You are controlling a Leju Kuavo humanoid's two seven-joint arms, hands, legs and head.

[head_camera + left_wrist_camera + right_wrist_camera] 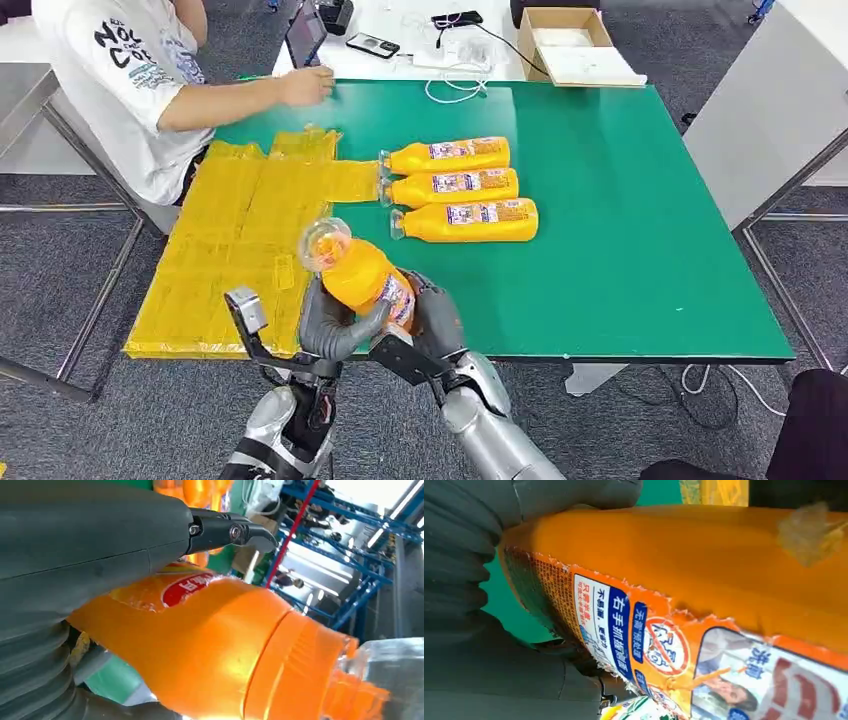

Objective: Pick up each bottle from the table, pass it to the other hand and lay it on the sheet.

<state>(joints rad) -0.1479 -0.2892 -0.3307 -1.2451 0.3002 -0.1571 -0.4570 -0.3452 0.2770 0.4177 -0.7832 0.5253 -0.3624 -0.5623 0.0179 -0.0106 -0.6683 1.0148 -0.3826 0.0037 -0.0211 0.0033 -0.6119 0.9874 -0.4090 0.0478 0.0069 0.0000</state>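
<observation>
Orange bottle [362,275] held above near table [640,250] edge, clear cap toward yellow sheet [225,235]. Right hand grips it; left hand is open beside it. Three bottles [455,187] lie side by side on table, caps toward sheet. Person [130,70] sits at far corner.

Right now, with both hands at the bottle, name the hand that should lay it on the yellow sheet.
Left. The left hand is open at the bottle on the side beside the yellow sheet; the right hand grips it from over the green table.
</observation>
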